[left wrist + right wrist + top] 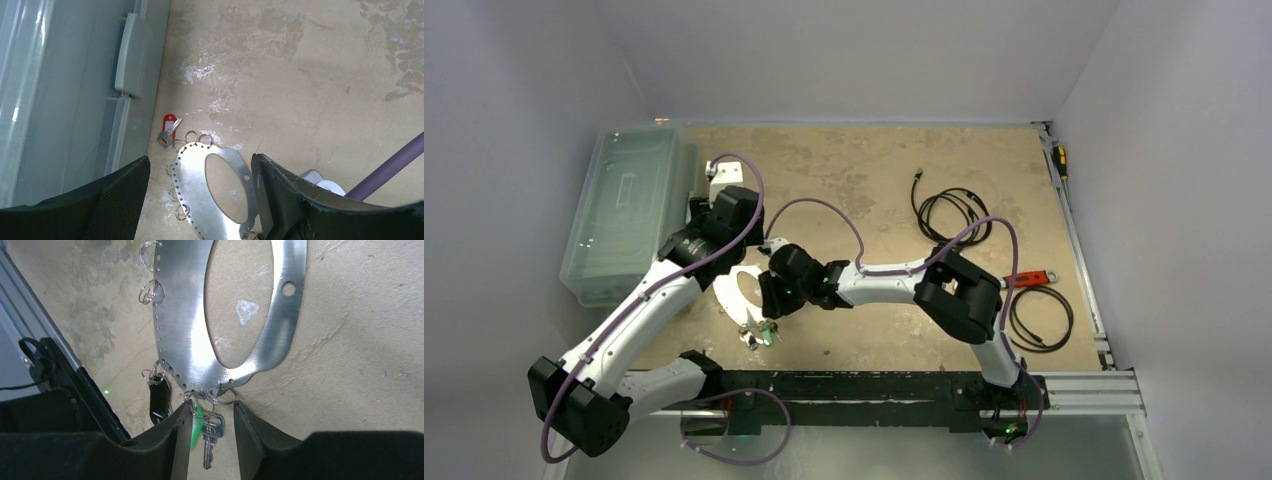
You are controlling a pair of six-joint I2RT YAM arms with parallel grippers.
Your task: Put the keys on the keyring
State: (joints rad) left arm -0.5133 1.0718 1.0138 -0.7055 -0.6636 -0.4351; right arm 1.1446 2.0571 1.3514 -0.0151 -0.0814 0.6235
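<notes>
- Red key (pixel 169 131): loose on the tabletop (pixel 300 75) against the bin (pixel 75 100), just off the keyring's far tip, not threaded.
- Left hand (pixel 200 197): spread wide, pointing down, held well above the tabletop and gripping nothing. Nearer arm to the red key.
- Keyring: lies on the tabletop, long axis running straight away from the right hand's fingertips.
- Right hand (pixel 210 410): low at the keyring's near end, part-spread either side of the green key (pixel 198 422). Gap visible, not pinching.
- Black key (pixel 159 400): hangs from a rim ring beside it.
</notes>
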